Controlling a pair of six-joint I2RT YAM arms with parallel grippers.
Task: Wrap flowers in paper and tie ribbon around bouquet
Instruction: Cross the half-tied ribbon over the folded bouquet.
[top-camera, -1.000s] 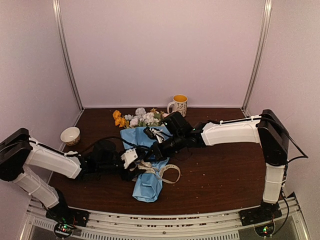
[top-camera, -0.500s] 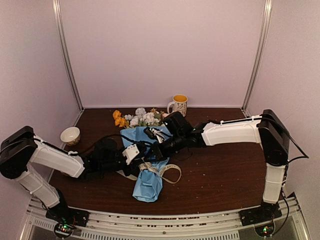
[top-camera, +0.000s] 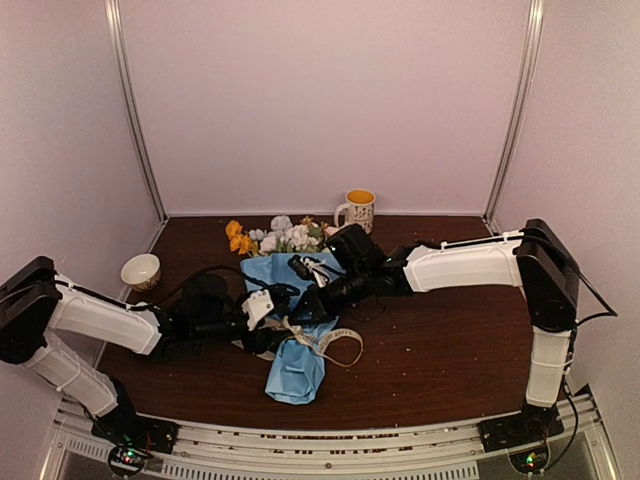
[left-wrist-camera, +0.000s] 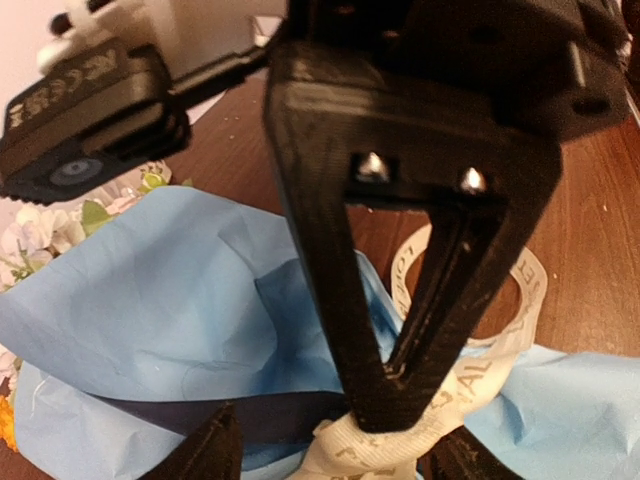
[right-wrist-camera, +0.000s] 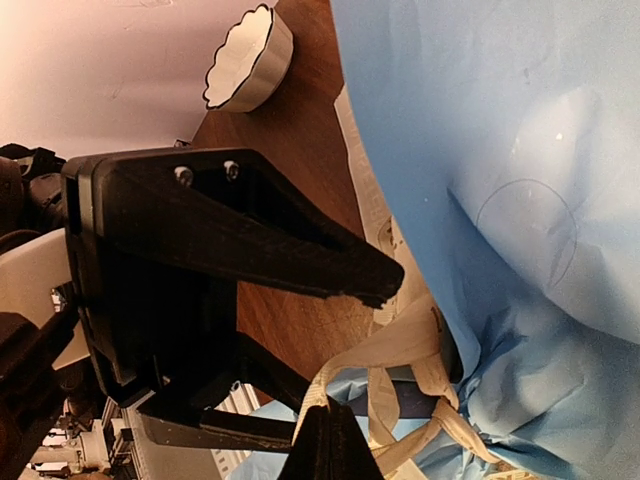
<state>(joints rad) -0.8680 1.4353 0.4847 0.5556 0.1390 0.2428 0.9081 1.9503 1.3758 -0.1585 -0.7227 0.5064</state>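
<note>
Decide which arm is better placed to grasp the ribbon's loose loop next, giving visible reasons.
Left. The left gripper is open, with its fingers on either side of the ribbon on the bouquet. The right gripper is shut on the ribbon, so it looks occupied.

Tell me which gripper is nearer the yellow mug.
Right. The right gripper is over the bouquet, near-left of the mug; the left gripper sits just beyond it, farther left.
</note>
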